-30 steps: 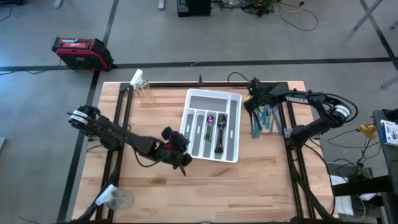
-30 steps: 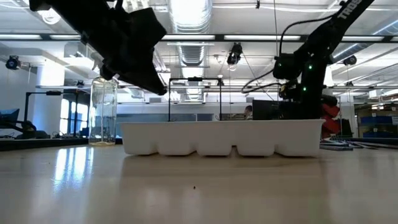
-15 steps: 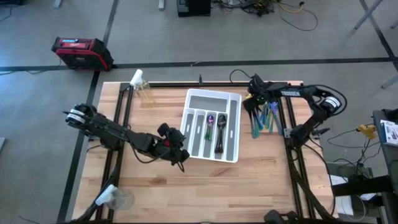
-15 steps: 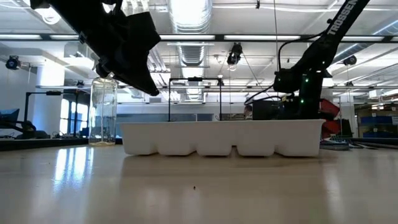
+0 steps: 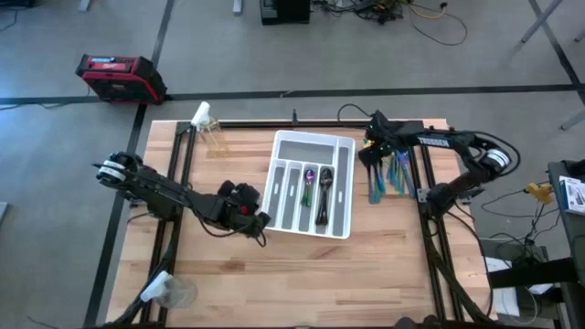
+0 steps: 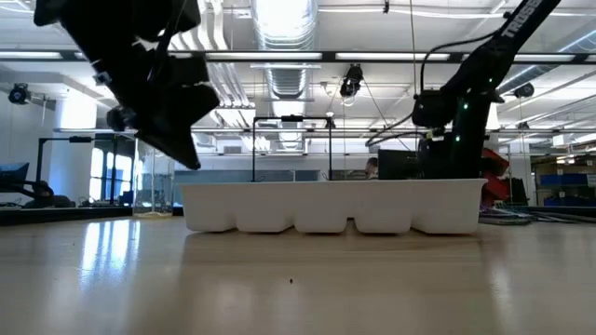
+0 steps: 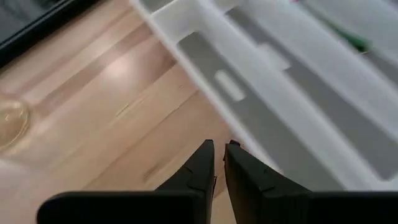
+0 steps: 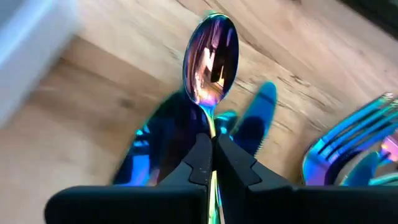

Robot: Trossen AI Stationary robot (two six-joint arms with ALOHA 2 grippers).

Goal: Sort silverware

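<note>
Open bench: bare wood (image 5: 302, 274) in front of the white tray (image 5: 343, 196), clear to pass.
Left side: left hand (image 5: 262, 222) hangs just beside the tray's left wall.
Right side: right hand (image 5: 373, 151) over the loose silverware (image 5: 388, 174).
Corners: glass jar (image 5: 212, 137), plastic cup (image 5: 174, 292).

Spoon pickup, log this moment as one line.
right gripper: shut on spoon over pile | left gripper: shut, empty, beside tray

A robotics lab or workshop: grey concrete floor (image 5: 228, 46) with black tape lines, a red tool case (image 5: 119, 76) at ten o'clock, cables (image 5: 402, 11) at twelve, exposed ceiling ducts (image 6: 289, 23).
</note>
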